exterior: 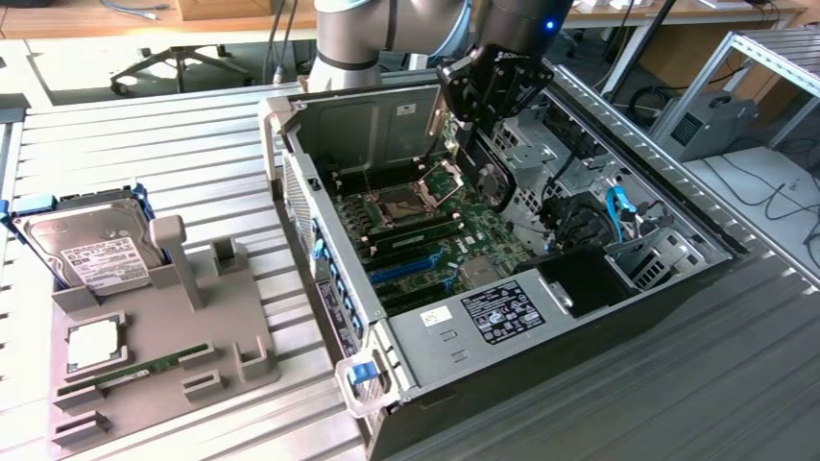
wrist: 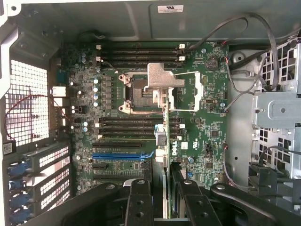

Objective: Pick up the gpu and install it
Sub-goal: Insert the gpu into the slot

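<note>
Looking first at the fingers [wrist: 139,205], we find them clenched on the gpu [wrist: 167,179], which stands edge-on between them as a thin green line with its black shroud on one side. The gripper [exterior: 471,115] hangs over the far end of the open computer case [exterior: 384,331], and in the exterior view the card hangs below it, above the motherboard [wrist: 202,136] and close to the CPU socket [wrist: 141,92].

Inside the case we see that board lying flat, with black memory slots on either side of the socket, a long blue slot [wrist: 117,155] nearer the perforated rear wall, and grey cables looping towards the drive cage. The exterior view adds a power supply [exterior: 502,315] with a black label at the case's near end and a blue cable [exterior: 619,211] along its side towards the exterior view's right.

Beside the case, towards the exterior view's left, a grey fixture [exterior: 211,331] sits on the slatted metal worktop [exterior: 141,154]. It holds a hard drive [exterior: 92,254] propped upright at its far corner, a square silver chip [exterior: 94,344] in a pocket, and a narrow green memory stick [exterior: 134,370] near its front edge.

Beyond the worktop's far edge we see an office chair base [exterior: 180,62] on the floor, and a metal frame [exterior: 769,58] at the exterior view's right
</note>
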{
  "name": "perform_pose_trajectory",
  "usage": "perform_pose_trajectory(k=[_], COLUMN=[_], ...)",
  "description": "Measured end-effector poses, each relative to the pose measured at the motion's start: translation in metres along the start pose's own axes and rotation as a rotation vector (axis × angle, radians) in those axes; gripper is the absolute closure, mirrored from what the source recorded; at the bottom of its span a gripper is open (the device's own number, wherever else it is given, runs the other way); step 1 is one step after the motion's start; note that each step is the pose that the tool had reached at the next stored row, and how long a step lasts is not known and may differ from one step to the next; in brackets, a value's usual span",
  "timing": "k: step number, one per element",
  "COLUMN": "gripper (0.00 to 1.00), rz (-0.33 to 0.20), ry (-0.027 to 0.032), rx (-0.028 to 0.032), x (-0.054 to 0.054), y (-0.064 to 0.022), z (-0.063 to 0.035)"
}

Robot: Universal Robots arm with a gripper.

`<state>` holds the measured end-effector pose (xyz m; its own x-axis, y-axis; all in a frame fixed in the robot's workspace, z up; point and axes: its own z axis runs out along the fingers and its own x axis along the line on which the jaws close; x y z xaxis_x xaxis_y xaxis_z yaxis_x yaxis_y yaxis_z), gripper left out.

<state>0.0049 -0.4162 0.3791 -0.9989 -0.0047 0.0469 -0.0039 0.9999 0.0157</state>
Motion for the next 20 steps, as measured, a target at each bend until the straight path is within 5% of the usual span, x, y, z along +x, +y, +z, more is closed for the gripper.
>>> perform_pose_trajectory(k=[20], gripper=[0.73], rz=[-0.041], ry=[0.0006], rx=[0.0019], x=[0.0000], y=[0.0000], z=[0.0000])
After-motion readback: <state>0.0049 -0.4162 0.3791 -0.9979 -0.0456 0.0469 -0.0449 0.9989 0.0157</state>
